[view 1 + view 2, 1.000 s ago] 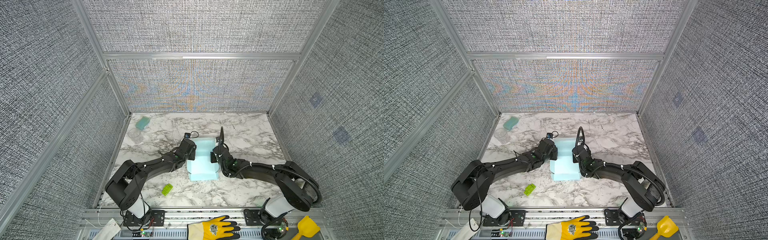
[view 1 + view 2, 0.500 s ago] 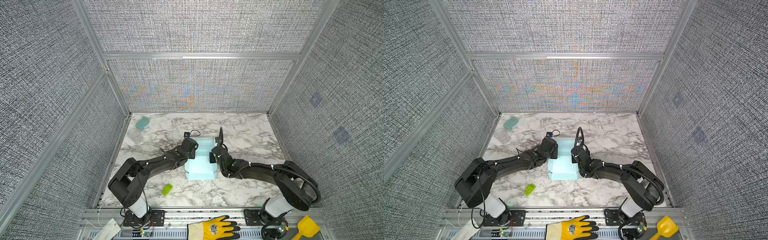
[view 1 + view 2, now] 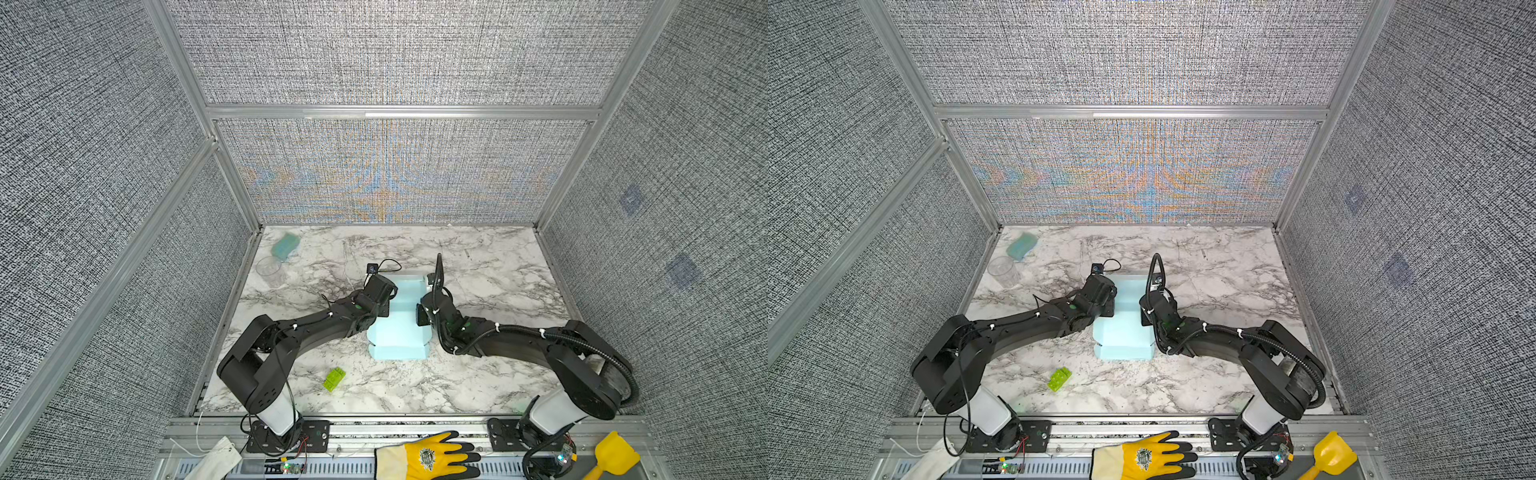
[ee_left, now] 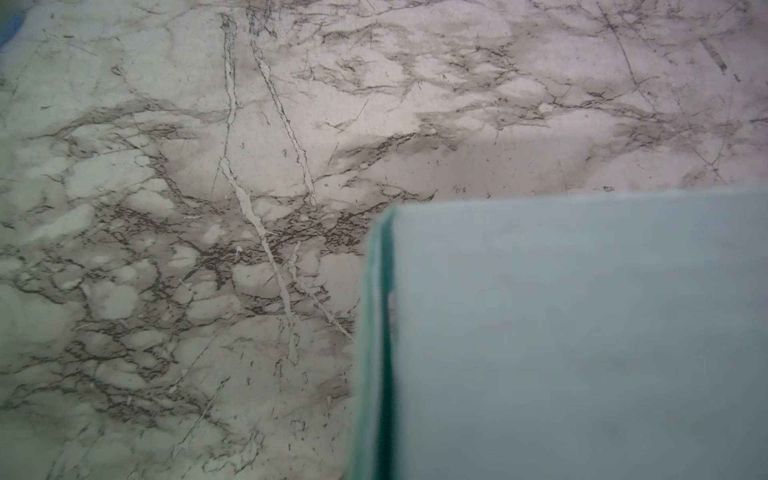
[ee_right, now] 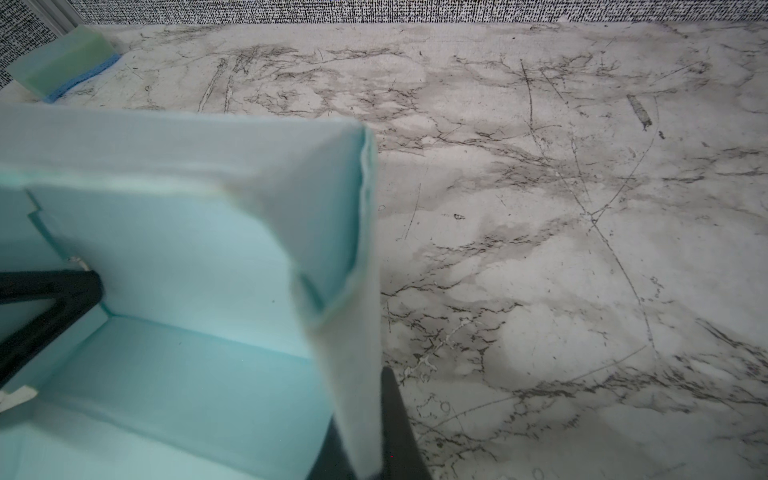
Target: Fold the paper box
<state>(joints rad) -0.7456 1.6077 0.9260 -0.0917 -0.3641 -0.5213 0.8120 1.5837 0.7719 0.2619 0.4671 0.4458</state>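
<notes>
The paper box (image 3: 398, 328) (image 3: 1122, 330) is a pale light-blue open tray with raised walls, in the middle of the marble table in both top views. My left gripper (image 3: 384, 297) (image 3: 1106, 298) sits at its left wall. Its jaws are hidden there, and the left wrist view shows mostly the table beside the box wall (image 4: 582, 332). One of its black fingers (image 5: 62, 280) shows inside the box in the right wrist view. My right gripper (image 3: 424, 309) (image 3: 1148, 311) (image 5: 359, 399) is shut on the box's right wall (image 5: 357, 332), one finger on each side.
A lime-green brick (image 3: 334, 379) (image 3: 1059, 378) lies near the front left. At the back left are a teal sponge block (image 3: 285, 245) (image 3: 1021, 245) (image 5: 62, 62) and a clear cup (image 3: 269, 268) (image 3: 1003, 270). A yellow glove (image 3: 424, 457) lies beyond the front rail.
The box and the right gripper have shifted slightly to the left. The left gripper has crept a little farther back along the left wall.
</notes>
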